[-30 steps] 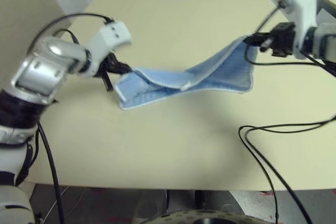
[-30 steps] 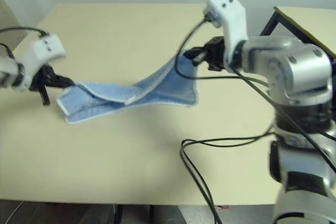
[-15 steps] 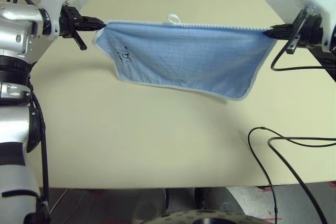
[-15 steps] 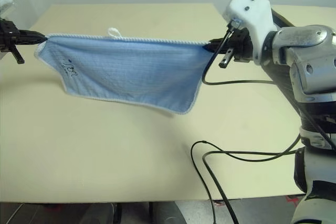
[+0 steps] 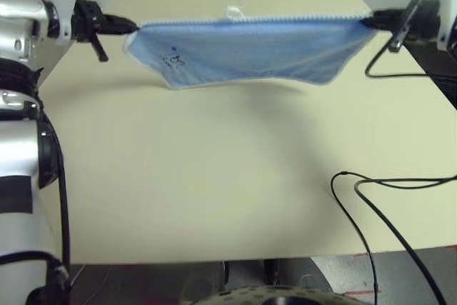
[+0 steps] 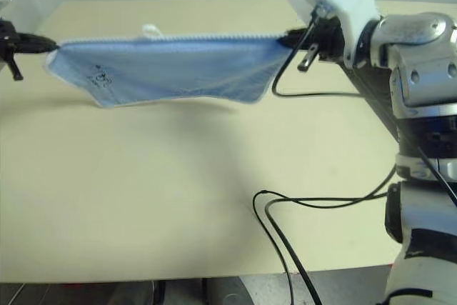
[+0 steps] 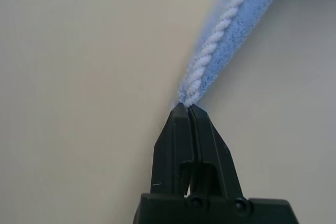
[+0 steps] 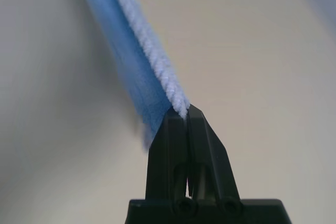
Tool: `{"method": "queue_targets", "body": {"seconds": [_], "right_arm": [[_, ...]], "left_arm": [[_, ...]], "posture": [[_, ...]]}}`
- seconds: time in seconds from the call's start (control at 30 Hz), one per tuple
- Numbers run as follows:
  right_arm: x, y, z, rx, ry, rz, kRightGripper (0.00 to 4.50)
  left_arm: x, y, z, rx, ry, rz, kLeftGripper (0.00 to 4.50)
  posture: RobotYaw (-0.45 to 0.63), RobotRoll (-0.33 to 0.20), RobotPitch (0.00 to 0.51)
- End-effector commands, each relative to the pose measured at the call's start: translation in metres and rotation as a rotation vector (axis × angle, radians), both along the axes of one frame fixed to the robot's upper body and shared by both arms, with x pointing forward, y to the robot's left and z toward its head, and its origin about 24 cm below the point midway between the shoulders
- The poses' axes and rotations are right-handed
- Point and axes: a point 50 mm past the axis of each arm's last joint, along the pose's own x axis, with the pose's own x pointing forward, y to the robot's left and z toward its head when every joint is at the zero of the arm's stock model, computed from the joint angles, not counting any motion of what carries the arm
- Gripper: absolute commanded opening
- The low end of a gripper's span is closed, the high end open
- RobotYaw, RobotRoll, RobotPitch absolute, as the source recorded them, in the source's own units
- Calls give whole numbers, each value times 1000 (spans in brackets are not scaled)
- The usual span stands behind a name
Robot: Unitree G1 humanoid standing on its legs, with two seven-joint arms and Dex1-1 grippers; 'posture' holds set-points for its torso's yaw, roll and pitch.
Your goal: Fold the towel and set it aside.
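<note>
1. Nearest the robot, the pale table (image 5: 214, 198) lies bare apart from a black cable (image 5: 371, 198) that loops in over its near right part.

2. Further out, the towel (image 5: 250, 51) hangs in the air above the far half of the table, stretched flat between the two arms. Its top edge with the white stitching runs taut and roughly level from one side to the other. The free lower edge swings clear of the tabletop and throws a soft shadow below.

3. A dark embroidered motif (image 5: 171, 58) sits near the towel's left end, and a small white loop (image 5: 233, 11) stands up from the top edge around its middle.

4. The left gripper (image 7: 188, 109) is clamped tight on the towel's left top corner, its fingertips pinching the white edging.

5. The right gripper (image 8: 180, 114) is likewise closed hard on the right top corner, the cloth trailing away from its tips.

6. Judging by this, the step in hand is spreading the towel out in the air, ready for a fold; no fold is made yet.

7. The next move likely calls for lowering the hanging edge onto the table and carrying both held corners over it together, keeping the tension even so the cloth does not skew.
</note>
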Motion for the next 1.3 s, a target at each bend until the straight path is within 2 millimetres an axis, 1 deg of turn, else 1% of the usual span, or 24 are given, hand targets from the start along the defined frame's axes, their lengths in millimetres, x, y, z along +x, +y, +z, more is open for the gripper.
{"method": "queue_targets", "body": {"seconds": [0.03, 0.13, 0.23, 0.3, 0.37, 0.5, 0.63, 0.73, 0.87, 0.97, 1.03, 1.07, 1.13, 1.2, 1.23, 1.3], "right_arm": [[-19, 4, 6, 19, 133, 53, 0], [-25, 10, 17, 79, 213, 62, 0], [-18, 11, 34, 167, 260, 24, 0], [-9, 9, 40, 189, 240, -8, 0], [4, 3, 37, 157, 191, -53, 0], [34, -6, 22, 77, 58, -116, 0], [64, -13, 14, 5, -119, -204, 0], [80, -17, 13, -33, -245, -268, 0], [89, -23, 24, -62, -421, -348, 0], [89, -26, 35, -65, -551, -376, 0], [87, -27, 35, -73, -594, -361, 0], [86, -27, 30, -69, -594, -345, 0], [86, -26, 14, -49, -559, -314, 0], [80, -22, -17, -54, -476, -238, 0], [74, -19, -35, -68, -442, -194, 0], [58, -14, -64, -97, -389, -125, 0]], "left_arm": [[-15, 3, -3, 43, 120, -8, 32], [-25, 1, -1, 10, 172, 3, 32], [-24, 3, 6, -167, 201, 49, 32], [-20, 7, 6, -197, 197, 74, 32], [-14, 12, 3, -183, 182, 98, 32], [1, 16, -6, -130, 101, 164, 32], [18, 14, -13, -61, -5, 239, 32], [29, 9, -11, 15, -117, 287, 32], [38, 4, -2, 83, -254, 334, 32], [41, 3, 7, 145, -354, 352, 32], [40, 5, 10, 169, -397, 356, 32], [40, 7, 9, 185, -417, 357, 32], [38, 11, 4, 205, -429, 356, 32], [34, 16, -10, 232, -395, 321, 32], [32, 18, -20, 230, -361, 292, 32], [27, 18, -41, 205, -293, 223, 32]], "posture": [[-23, 0, 36], [-14, 0, 38], [0, 0, 41], [5, 0, 42], [9, 0, 44], [7, 0, 48], [4, 0, 58], [4, 0, 59], [1, 0, 65], [-2, 0, 72], [-4, 0, 74], [-6, 0, 75], [-8, 0, 80], [-13, 0, 83], [-16, 0, 84], [-15, 0, 88]]}}
